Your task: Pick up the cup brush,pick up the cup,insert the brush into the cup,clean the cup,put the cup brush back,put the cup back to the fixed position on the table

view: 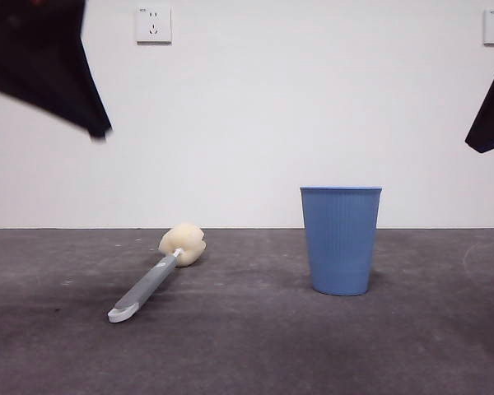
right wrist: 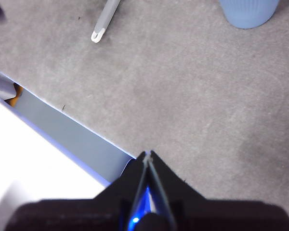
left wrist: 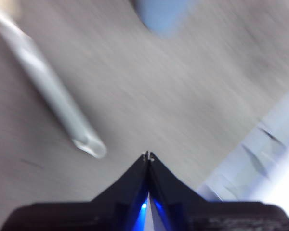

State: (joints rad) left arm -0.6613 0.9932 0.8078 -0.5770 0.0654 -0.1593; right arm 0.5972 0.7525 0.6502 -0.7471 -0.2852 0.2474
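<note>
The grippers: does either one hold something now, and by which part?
Nothing is held. The left gripper and right gripper are shut and empty above the table; the brush lies flat and the cup stands.

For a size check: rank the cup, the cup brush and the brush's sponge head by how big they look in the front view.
1. the cup, largest.
2. the cup brush, lying flat and angled away, so its length is foreshortened.
3. the sponge head, smallest.

Black tapered jaws — blue glow
</note>
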